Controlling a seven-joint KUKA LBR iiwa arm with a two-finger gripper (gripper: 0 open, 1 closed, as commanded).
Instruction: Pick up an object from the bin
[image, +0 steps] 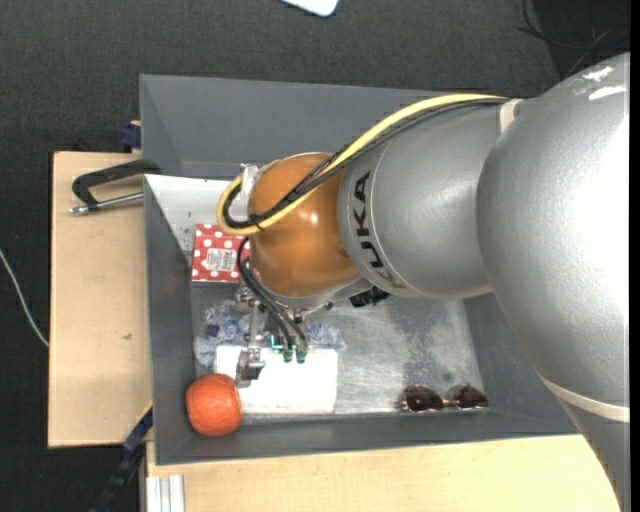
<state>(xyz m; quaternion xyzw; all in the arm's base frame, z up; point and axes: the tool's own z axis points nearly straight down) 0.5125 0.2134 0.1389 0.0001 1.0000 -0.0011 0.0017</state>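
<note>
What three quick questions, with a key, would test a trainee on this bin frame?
1. Multiple choice: the gripper hangs over the edge of which thing? A) a flat white packet; B) a green cup; C) a yellow sponge.
2. True or false: along the near wall of the bin, the orange ball lies to the view's left of the sunglasses.
3. Short answer: what colour is the box with white dots that lies beyond the gripper?

Key: 1 A; 2 true; 3 red.
</note>
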